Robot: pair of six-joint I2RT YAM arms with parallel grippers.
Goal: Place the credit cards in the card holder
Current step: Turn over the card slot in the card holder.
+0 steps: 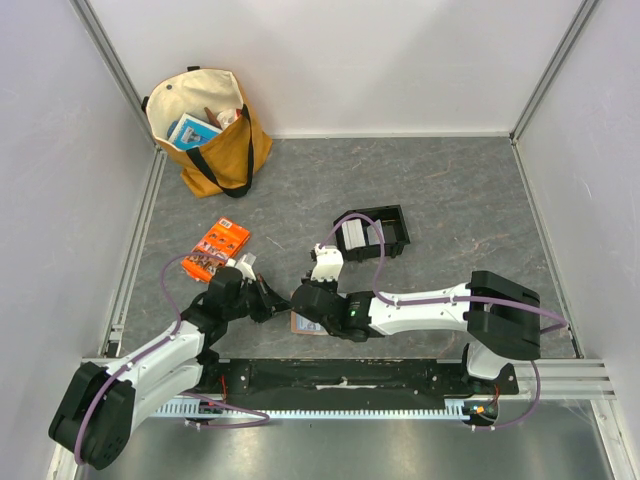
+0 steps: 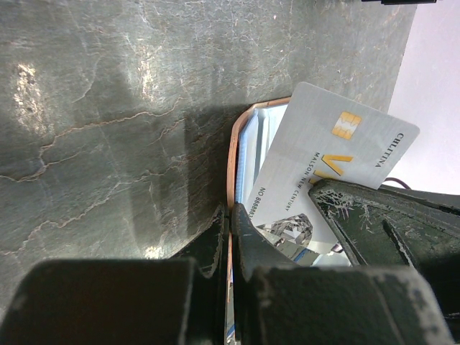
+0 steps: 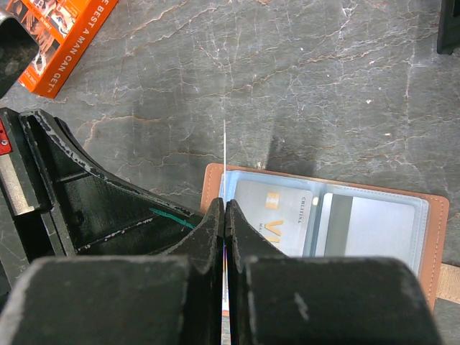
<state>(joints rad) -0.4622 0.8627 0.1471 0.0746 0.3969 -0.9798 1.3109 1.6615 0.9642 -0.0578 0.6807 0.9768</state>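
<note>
**Overhead and wrist views: two arms meeting over the near middle of the grey, stone-patterned desk (image 1: 450, 190).**

- **Card holder:** The flat tan-brown leather-like folding card holder (image 3: 433, 237) lies open on the desk, light-blue slotted face up, directly below both wrists. In the overhead view only a brown corner shows beneath the right arm.
- **Left pincer (image 2: 230, 215):** It is clenched on the card holder's brown rim, which appears as a thin line between the two black fingers.
- **Right pincer (image 3: 224, 208):** It is clenched on a thin pale-grey rectangular credit card, the held card (image 2: 338, 144). From the right wrist this card is seen edge-on as a white sliver. From the left wrist it is seen face-on, with a gold chip and printed lettering.
- **Position of the held card:** It stands roughly upright over the end of the holder nearest the left pincer, its lower edge at the mouth of the blue pockets. Whether it has entered a slot cannot be told.
- **Other cards:** A similarly printed pocketed card (image 3: 269, 215) lies flat behind the clear window of the adjacent pocket. The next pocket shows a pale face with a dark stripe. White stacked cards (image 1: 355, 237) rest in two compartments of the black plastic tray (image 1: 395, 222), well beyond the arms.
- **Other objects:** An orange printed packet (image 1: 217, 250) lies just beyond the left arm. A mustard-and-cream fabric tote bag (image 1: 210, 150) stands in the far left corner.
</note>
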